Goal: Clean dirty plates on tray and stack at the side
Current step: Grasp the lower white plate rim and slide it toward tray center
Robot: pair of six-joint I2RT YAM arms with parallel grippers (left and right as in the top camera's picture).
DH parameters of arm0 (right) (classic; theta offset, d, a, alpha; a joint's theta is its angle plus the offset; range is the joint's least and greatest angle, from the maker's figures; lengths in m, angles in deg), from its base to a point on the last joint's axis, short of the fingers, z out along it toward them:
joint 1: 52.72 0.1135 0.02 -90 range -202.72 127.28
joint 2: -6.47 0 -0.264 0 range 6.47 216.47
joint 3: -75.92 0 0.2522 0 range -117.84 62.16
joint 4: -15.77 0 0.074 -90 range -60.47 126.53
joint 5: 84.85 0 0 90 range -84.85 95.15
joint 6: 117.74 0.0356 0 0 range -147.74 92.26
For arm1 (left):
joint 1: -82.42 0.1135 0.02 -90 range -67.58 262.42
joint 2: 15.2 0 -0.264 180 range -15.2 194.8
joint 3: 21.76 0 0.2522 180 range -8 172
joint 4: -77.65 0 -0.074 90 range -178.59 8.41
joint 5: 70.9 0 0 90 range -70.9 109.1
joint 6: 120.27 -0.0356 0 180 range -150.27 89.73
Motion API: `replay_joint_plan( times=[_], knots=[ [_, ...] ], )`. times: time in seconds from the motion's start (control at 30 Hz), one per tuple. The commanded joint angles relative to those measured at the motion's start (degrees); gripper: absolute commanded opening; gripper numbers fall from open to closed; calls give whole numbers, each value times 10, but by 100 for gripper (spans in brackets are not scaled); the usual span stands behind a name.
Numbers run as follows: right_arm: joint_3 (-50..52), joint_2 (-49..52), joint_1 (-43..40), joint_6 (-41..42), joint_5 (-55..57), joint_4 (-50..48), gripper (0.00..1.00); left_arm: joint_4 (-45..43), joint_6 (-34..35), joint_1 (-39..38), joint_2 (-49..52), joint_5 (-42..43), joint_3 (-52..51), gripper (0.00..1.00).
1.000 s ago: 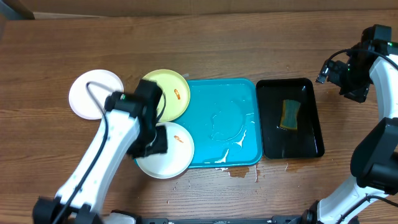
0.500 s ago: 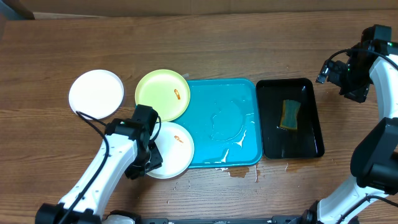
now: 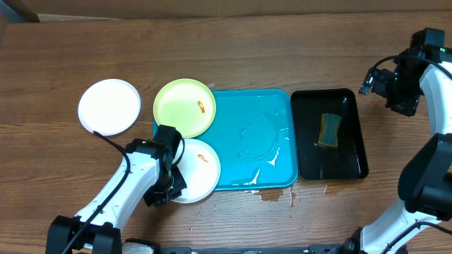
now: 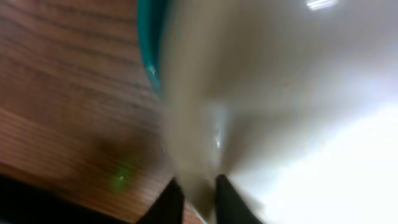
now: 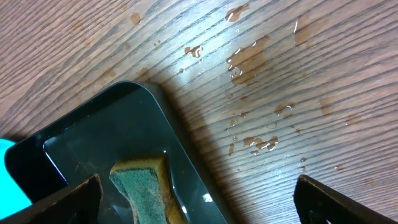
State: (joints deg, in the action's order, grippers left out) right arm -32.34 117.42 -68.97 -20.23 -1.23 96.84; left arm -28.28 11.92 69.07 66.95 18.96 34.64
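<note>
A clean-looking white plate (image 3: 108, 106) lies on the table at the left. A pale yellow-green plate (image 3: 185, 106) with an orange smear overlaps the turquoise tray's (image 3: 254, 152) far-left corner. A second white plate (image 3: 198, 168) with an orange smear overhangs the tray's near-left corner. My left gripper (image 3: 166, 189) is at this plate's near-left edge. In the blurred left wrist view its fingers (image 4: 198, 202) are nearly closed with the plate's (image 4: 298, 124) rim between them. My right gripper (image 3: 395, 88) is open and empty, raised beyond the black tray's far-right corner.
A glossy black tray (image 3: 349, 152) right of the turquoise tray holds a green-and-yellow sponge (image 3: 328, 129), also in the right wrist view (image 5: 146, 186). Water drops lie on the wood (image 5: 249, 59) and a small puddle lies in front of the turquoise tray (image 3: 272, 194).
My left arm lowered and shifted slightly toward me and settled at the smeared white plate's near-left edge. The plates and the right arm have not moved.
</note>
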Motion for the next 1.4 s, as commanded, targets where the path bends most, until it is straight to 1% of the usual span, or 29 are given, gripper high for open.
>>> replay_joint_plan(
  times=[0.0,0.2,0.33,0.57,0.67,0.73,0.83,1.0,1.13,1.27,1.37],
  knots=[
    [-8,-13,0,2,3,-1,100,-3,3,2,3,30,-3,4],
    [-8,-13,0,2,3,-1,100,-2,-32,2,3,60,-3,4],
    [-8,-13,0,2,3,-1,100,-16,-38,2,3,77,0,4],
    [-8,-13,0,2,3,-1,100,-104,-76,2,3,167,22,4],
    [-8,-13,0,2,3,-1,100,-140,-75,1,3,178,35,4],
    [-8,-13,0,2,3,-1,100,-174,-75,-3,3,178,39,4],
    [-8,-13,0,2,3,-1,100,-249,-75,-27,4,174,39,4],
    [-8,-13,0,2,3,-1,100,-319,-63,-74,8,131,39,4],
    [-8,-13,0,2,3,-1,100,-335,-62,-94,28,111,39,4],
    [-8,-13,0,2,3,-1,100,-337,-65,-96,44,94,39,4],
    [-8,-13,0,2,3,-1,100,-347,-85,-96,45,89,39,4]
  ],
)
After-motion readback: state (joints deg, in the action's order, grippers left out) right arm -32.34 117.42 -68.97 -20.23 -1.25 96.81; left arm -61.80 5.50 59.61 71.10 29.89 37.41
